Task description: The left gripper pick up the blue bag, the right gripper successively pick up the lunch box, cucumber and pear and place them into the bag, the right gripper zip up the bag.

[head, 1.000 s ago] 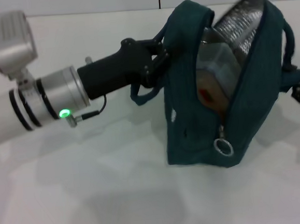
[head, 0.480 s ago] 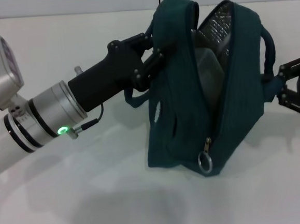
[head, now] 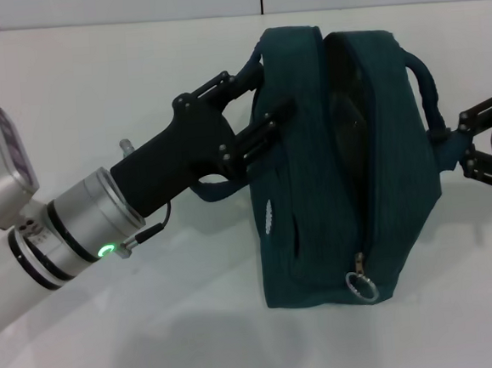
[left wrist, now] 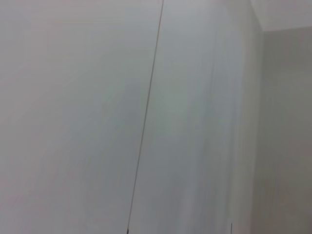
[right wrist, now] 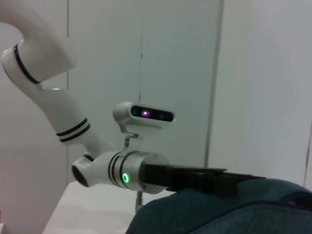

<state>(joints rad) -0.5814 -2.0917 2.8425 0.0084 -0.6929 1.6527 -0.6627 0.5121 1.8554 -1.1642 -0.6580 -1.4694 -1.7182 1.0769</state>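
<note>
The blue bag [head: 331, 186] is seen standing upright on the white bench [head: 155, 327], right of the middle in the head view, its base on the surface. A metal ring pull [head: 362, 286] hangs at the near, low end of the zipper, and the opening above it is narrowed to a dark slit, so what lies inside cannot be made out. The left hand [head: 260, 97] is reached in from the left on a silver arm with a green light [head: 107, 249]; its fingers are opening at the bag's left side wall, near the top. At the far right edge, the right hand [head: 464, 141] is closed on the bag's right loop handle [head: 426, 93], holding it
</note>
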